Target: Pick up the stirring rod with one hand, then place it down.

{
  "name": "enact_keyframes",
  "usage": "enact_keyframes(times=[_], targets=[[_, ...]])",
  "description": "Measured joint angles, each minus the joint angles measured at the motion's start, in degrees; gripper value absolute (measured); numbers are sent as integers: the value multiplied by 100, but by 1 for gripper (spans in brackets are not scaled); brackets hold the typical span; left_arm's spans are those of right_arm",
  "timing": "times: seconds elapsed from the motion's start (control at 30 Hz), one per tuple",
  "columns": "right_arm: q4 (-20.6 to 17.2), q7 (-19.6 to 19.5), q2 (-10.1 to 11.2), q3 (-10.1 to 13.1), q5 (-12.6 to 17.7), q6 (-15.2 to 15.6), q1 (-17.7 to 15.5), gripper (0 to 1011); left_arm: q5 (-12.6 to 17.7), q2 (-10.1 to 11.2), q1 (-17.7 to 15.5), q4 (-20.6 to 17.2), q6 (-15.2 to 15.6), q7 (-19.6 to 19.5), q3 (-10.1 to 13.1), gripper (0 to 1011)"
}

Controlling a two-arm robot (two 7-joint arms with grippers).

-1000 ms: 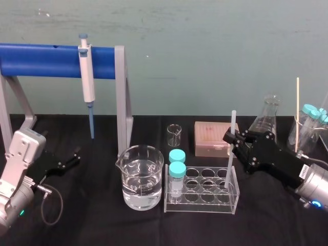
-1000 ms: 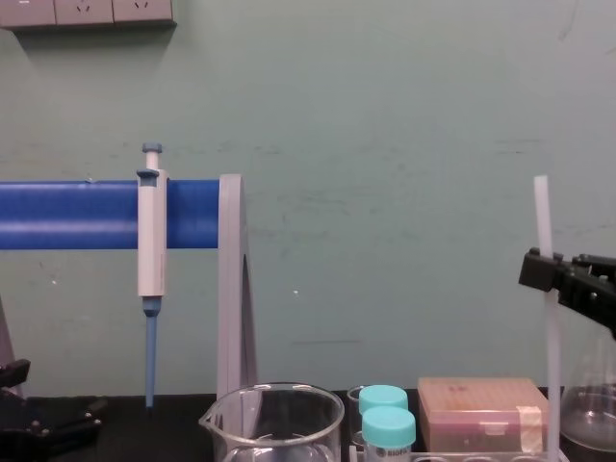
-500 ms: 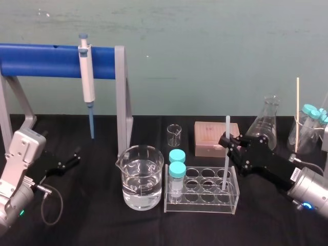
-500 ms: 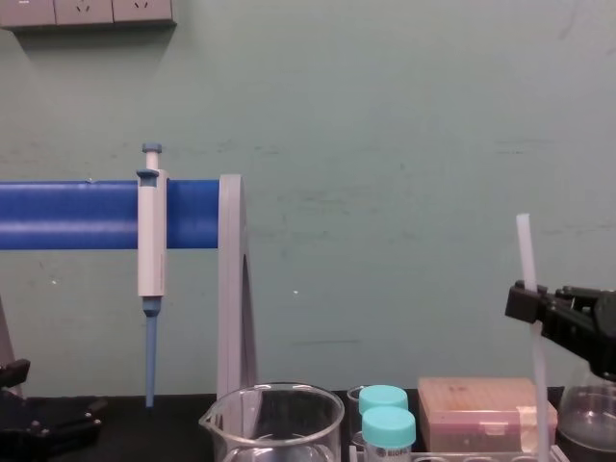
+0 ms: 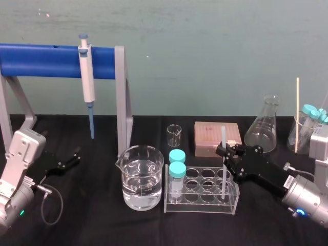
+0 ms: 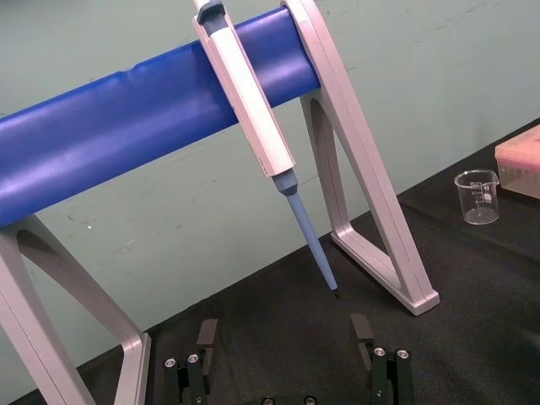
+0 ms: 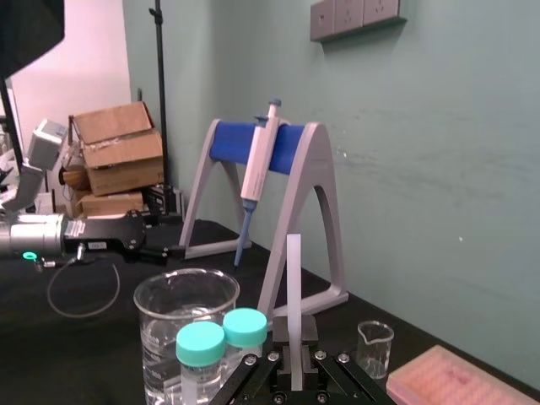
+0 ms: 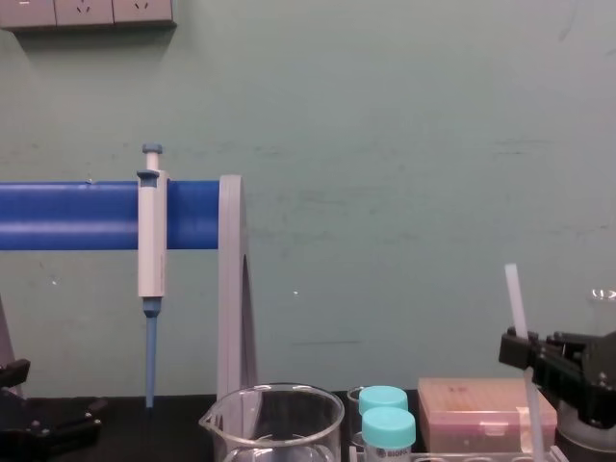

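Note:
The stirring rod is a thin translucent white stick standing almost upright. Its lower end reaches down into a right-hand well of the clear tube rack. My right gripper, black and blocky, comes in from the right and is shut on the rod at about mid-height. The chest view shows the rod rising above the right gripper. In the right wrist view the rod stands straight up out of the closed fingers. My left gripper rests on the table at the far left, its fingers spread open and empty.
A beaker of water and two teal-capped tubes stand just left of the rod. Behind are a small beaker, a pink tip box and a conical flask. A pipette hangs on the blue stand.
My right gripper has come down and slightly left with the rod, sinking its lower end deeper into the rack. The left arm has stayed still.

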Motion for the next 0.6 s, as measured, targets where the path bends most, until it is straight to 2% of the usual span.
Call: enact_keyframes(times=[0.6], targets=[[172,-46,-66,-30,-111,97,27,66,0,0,0,0,0,0,0,1000]])
